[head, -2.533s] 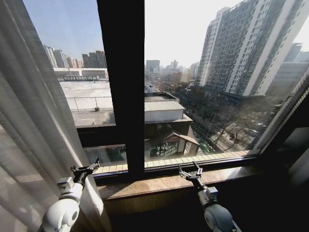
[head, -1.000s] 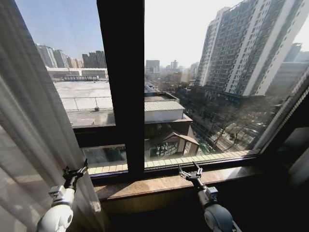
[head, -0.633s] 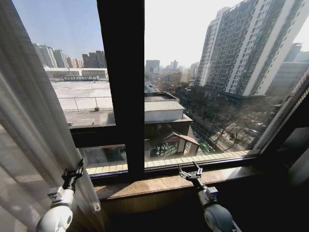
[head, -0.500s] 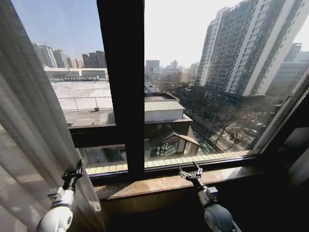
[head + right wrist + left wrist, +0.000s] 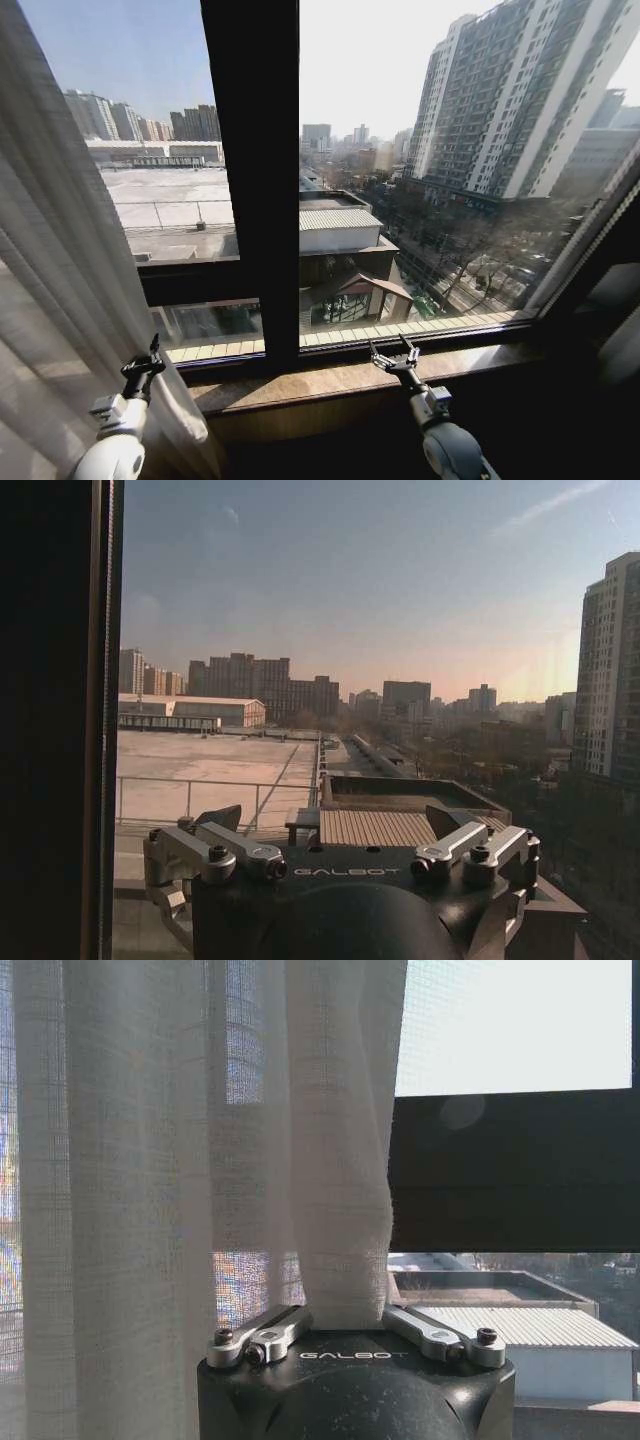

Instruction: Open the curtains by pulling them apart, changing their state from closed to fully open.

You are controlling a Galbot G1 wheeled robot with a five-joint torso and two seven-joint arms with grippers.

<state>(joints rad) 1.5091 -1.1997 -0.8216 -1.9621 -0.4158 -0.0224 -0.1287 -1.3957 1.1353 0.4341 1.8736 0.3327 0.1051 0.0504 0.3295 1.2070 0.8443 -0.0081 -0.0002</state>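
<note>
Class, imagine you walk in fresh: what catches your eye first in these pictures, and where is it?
The black window frame bar splits a bright city view down the middle. At far left hangs the sheer curtain, its edge pinched in the left gripper. The right gripper hovers open above the sill.

curtains: sheer woven cloth, matt | left tool: bare metal links, black body

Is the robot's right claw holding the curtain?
No. The right claw hangs open over the window sill, touching no cloth, while the curtain is over by the left claw.
</note>
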